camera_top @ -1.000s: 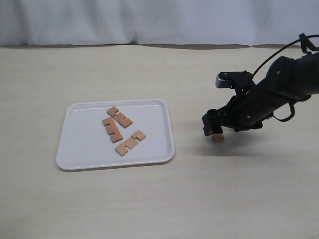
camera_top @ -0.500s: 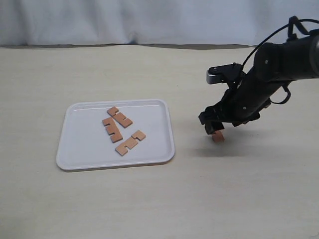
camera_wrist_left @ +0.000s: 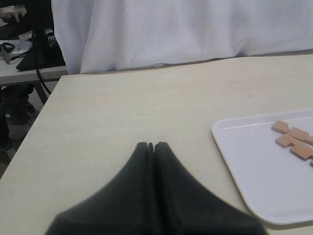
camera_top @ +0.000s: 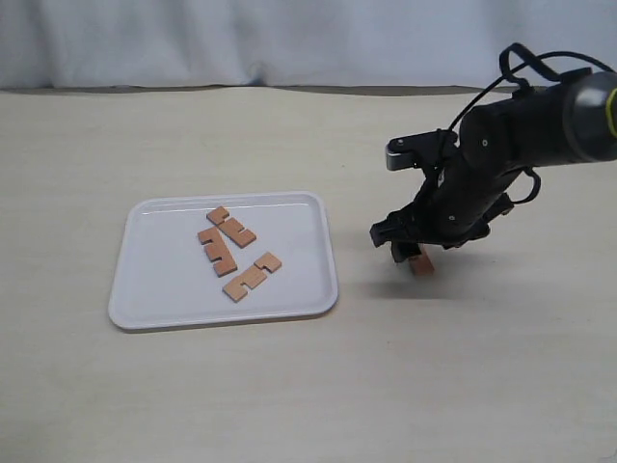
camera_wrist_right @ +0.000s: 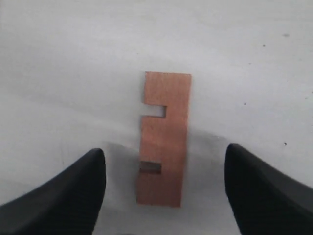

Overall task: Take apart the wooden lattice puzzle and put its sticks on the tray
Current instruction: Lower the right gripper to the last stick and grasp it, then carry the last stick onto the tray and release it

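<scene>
No assembled wooden lattice puzzle is in view, only separate sticks. Three reddish-brown notched sticks (camera_top: pixel 218 251) lie flat on the white tray (camera_top: pixel 164 280), seen partly in the left wrist view as sticks (camera_wrist_left: pixel 293 139) on the tray (camera_wrist_left: pixel 254 171). A fourth stick (camera_top: pixel 421 265) lies on the table right of the tray. My right gripper (camera_top: pixel 405 253) hovers low over that stick (camera_wrist_right: pixel 164 139), open, with its fingertips (camera_wrist_right: pixel 90 181) on either side and apart from it. My left gripper (camera_wrist_left: pixel 151 145) is shut on nothing over bare table left of the tray.
The beige table ends at a white curtain (camera_top: pixel 289 39) along the back. In the left wrist view a table edge (camera_wrist_left: pixel 34 127) falls off toward cluttered equipment (camera_wrist_left: pixel 24 44) beyond. The right arm's black body and cables (camera_top: pixel 521 125) rise at the right.
The right arm has swung leftward and turned over the lone stick, and its jaws have narrowed a little. The stick and the tray's sticks have not moved.
</scene>
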You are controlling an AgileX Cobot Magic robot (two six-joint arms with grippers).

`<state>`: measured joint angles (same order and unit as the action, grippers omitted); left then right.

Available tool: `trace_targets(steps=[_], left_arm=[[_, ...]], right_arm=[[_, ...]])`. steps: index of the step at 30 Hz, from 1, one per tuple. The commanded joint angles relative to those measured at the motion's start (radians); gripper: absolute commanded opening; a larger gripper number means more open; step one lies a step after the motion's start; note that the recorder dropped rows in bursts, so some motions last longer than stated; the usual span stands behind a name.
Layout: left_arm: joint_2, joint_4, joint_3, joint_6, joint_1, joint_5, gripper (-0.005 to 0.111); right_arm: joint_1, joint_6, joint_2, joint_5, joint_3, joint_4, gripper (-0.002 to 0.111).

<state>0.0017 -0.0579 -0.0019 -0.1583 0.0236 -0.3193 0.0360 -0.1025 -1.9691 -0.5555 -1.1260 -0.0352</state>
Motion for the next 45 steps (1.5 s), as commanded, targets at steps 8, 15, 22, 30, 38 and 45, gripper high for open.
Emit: trace_targets(steps=[8,15,22,30,38,45], left_arm=[[-0.002,0.003,0.002,-0.001,-0.002,0.010,0.000],[-0.002,0.003,0.002,-0.001,-0.002,0.010,0.000],[-0.002,0.003,0.002,-0.001,-0.002,0.010,0.000],[-0.002,0.003,0.002,-0.001,-0.002,0.010,0.000],[-0.002,0.003,0.002,-0.001,-0.002,0.010,0.000],[-0.002,0.003,0.002,-0.001,-0.002,0.010,0.000]], right_arm=[[0.002,-0.007,-0.032,0.047,-0.003,0.004,0.005],[0.002,-0.007,0.044,-0.019,-0.003,0.001,0.005],[0.002,0.011,0.094,-0.099,-0.003,0.001,0.005],[0.002,0.068,0.110,-0.121,-0.003,0.076,0.005],[0.002,0.325,0.110,-0.086,-0.003,0.526,0.005],[0.009,0.841,0.105,-0.141,-0.001,1.120,0.005]])
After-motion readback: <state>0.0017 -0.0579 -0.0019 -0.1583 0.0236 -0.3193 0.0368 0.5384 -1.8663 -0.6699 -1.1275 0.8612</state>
